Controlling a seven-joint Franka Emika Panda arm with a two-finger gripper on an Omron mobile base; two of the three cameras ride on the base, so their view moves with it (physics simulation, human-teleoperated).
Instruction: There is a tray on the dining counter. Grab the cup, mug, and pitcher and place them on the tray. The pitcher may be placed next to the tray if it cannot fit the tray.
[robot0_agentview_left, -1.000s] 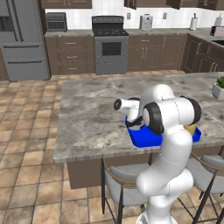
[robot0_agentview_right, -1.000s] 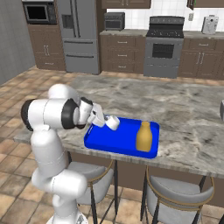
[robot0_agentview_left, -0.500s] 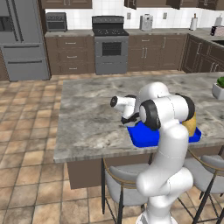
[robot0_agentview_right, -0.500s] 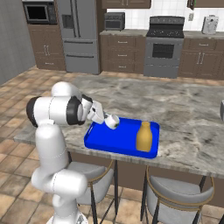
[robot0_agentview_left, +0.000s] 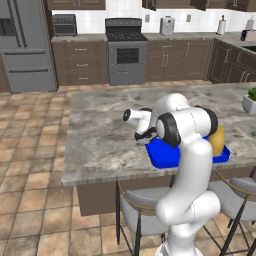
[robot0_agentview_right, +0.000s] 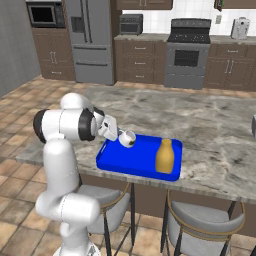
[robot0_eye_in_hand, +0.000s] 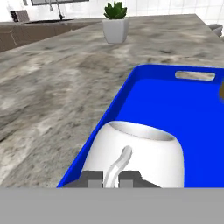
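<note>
The two-finger gripper (robot0_eye_in_hand: 111, 178), clamped on the handle of the squat white mug (robot0_agentview_right: 127, 138), carries it over the bright blue rectangular tray's (robot0_agentview_right: 114, 167) far-left corner; lowering and releasing seems next.

Light is even, bright and flat throughout, with only faint soft shadows under the counter (robot0_agentview_left: 110, 135). All views look soft and slightly blurred, without glare.

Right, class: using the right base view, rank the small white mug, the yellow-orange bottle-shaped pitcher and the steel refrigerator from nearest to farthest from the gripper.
1. White mug, at the gripper, over the blue tray's left end.
2. Yellow-orange pitcher, on the tray's right.
3. Steel refrigerator, far wall.
</note>
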